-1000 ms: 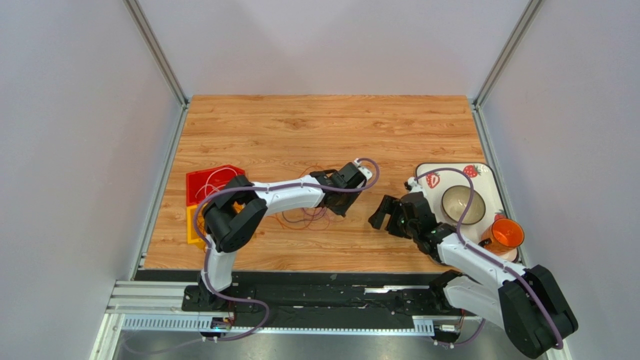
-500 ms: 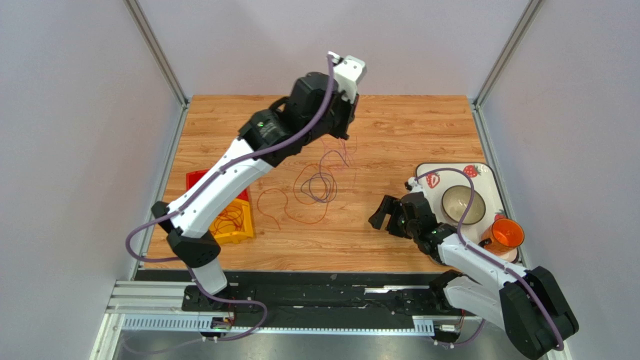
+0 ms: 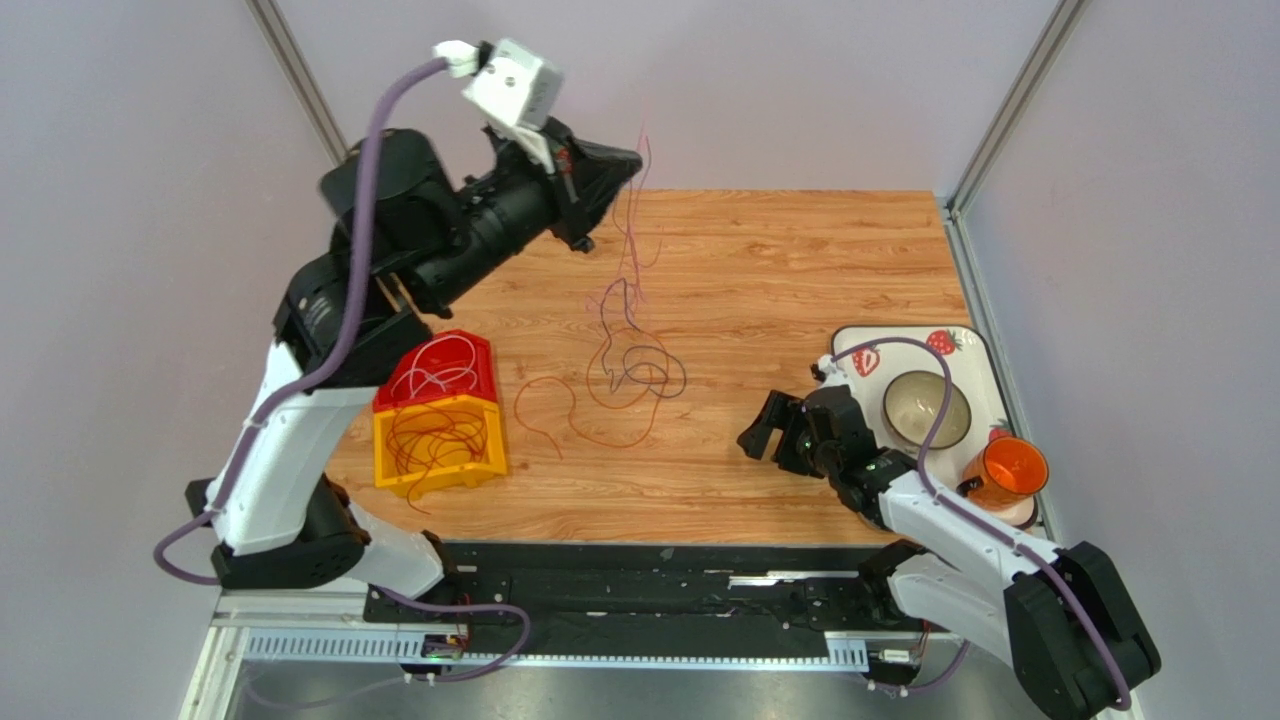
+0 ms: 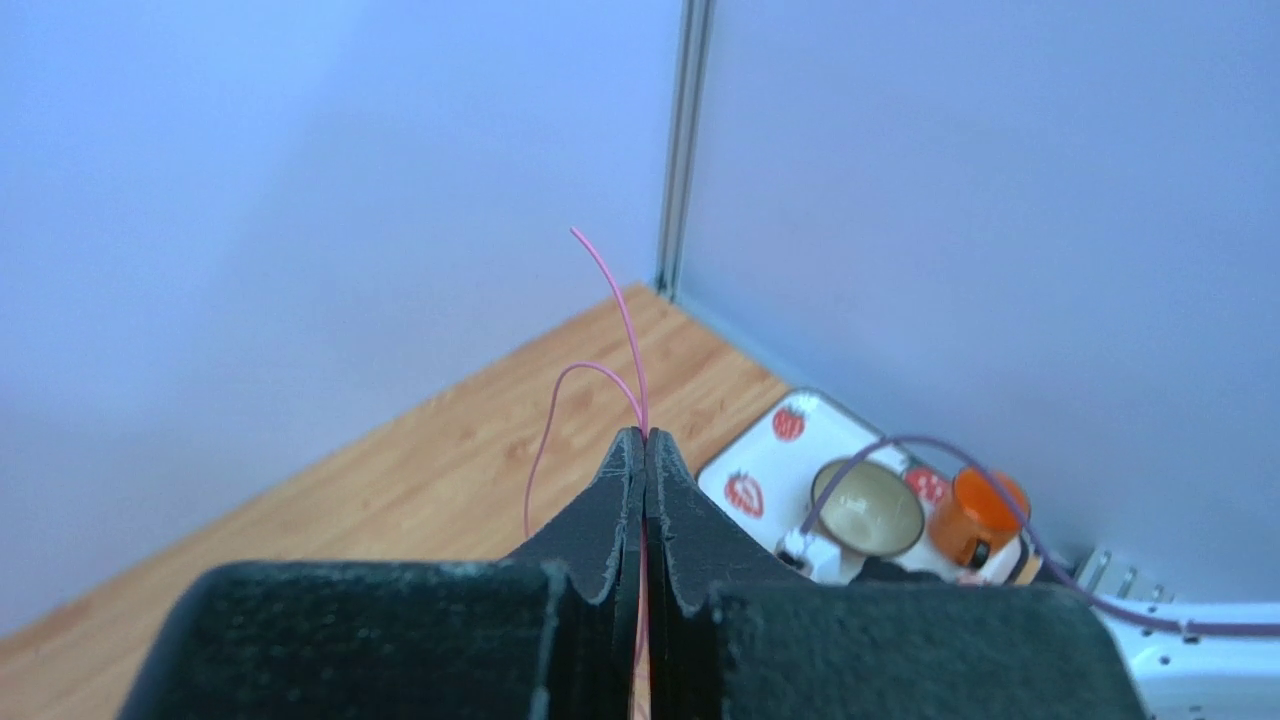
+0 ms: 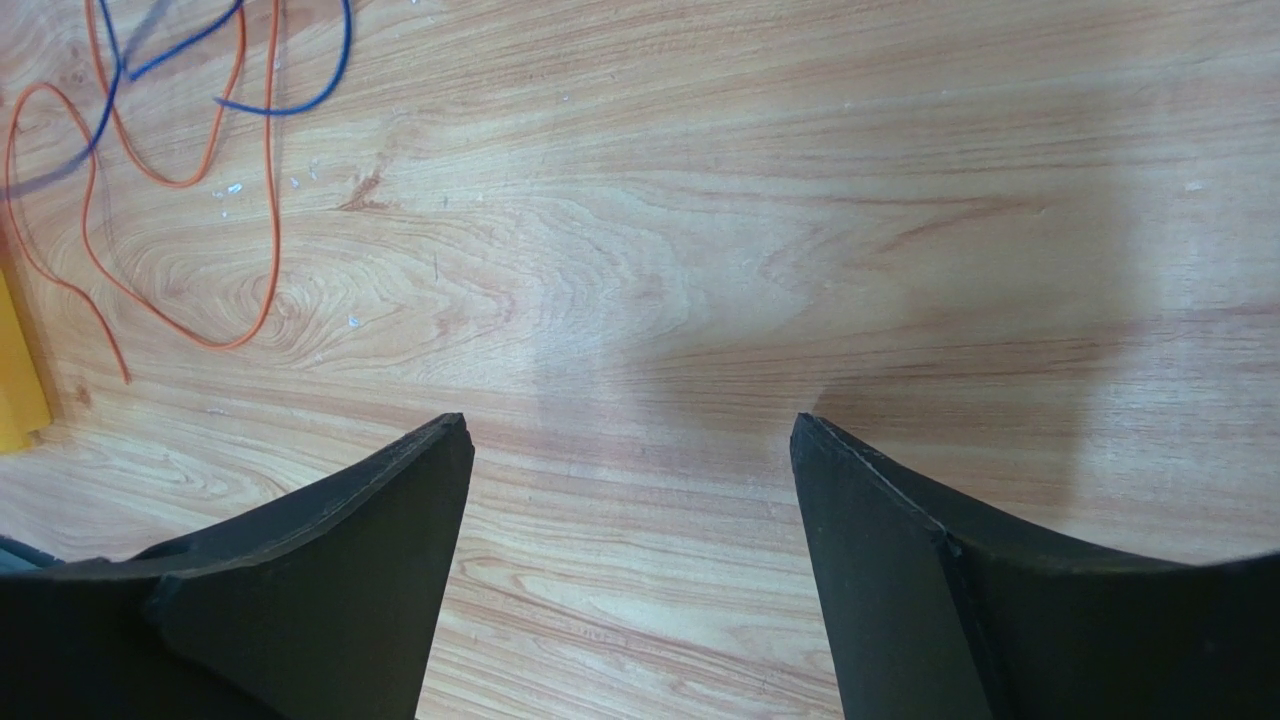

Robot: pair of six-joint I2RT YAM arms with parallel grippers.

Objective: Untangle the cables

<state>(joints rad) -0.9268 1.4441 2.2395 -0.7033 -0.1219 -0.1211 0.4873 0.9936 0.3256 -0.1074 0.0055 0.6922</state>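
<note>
My left gripper [image 3: 609,173] is raised high over the table's far side and is shut on a thin pink-red cable [image 3: 628,248]. In the left wrist view the jaws [image 4: 646,438] are pressed together, with the cable's ends [image 4: 609,293] sticking out beyond the tips. The cable hangs down to a loose tangle of dark and orange cables [image 3: 639,372] on the wooden table. A single orange cable [image 3: 549,405] lies to the left of the tangle. My right gripper [image 3: 763,428] is open and empty, low over the table to the right of the tangle. In the right wrist view [image 5: 631,435] orange loops [image 5: 90,195] lie far left.
A red bin [image 3: 436,368] with pale cables and a yellow bin [image 3: 439,446] with orange cables stand at the left. A strawberry tray [image 3: 965,353] at the right carries a bowl [image 3: 924,408] and an orange cup [image 3: 1016,468]. Grey walls enclose the table.
My left arm has risen from the table and swung up and left, drawing the pink-red cable out of the tangle, which now hangs stretched. The right arm has not moved.
</note>
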